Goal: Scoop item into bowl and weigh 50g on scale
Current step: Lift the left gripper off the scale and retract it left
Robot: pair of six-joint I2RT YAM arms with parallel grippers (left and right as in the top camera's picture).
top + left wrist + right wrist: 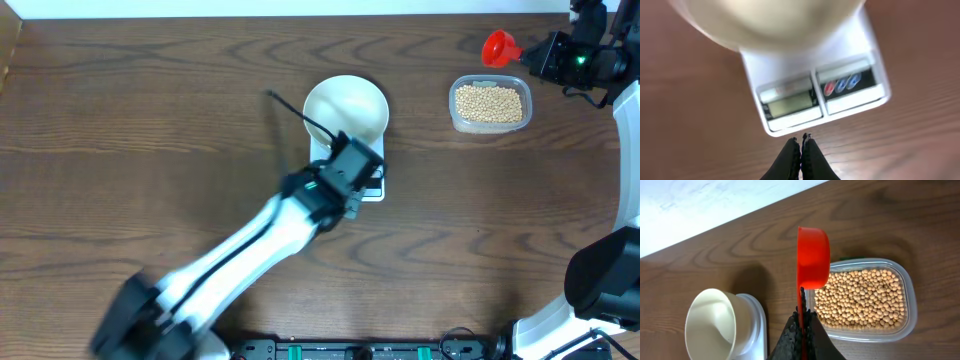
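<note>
The white bowl [345, 108] stands empty on the white scale [372, 188]; both also show in the left wrist view, bowl [770, 22] and scale [805, 70], and in the right wrist view, bowl [712, 325] and scale [756, 325]. The tan beans [489, 103] fill a clear tub [862, 299]. My left gripper [803, 138] is shut and empty just in front of the scale's display. My right gripper [802, 312] is shut on the handle of a red scoop [813, 257], held empty in the air beside the tub, at the far right in the overhead view [498, 47].
The clear tub's rim [455, 118] lies right of the scale on the brown wood table. A white wall edge runs along the table's far side. The left arm reaches diagonally from the front left to the scale.
</note>
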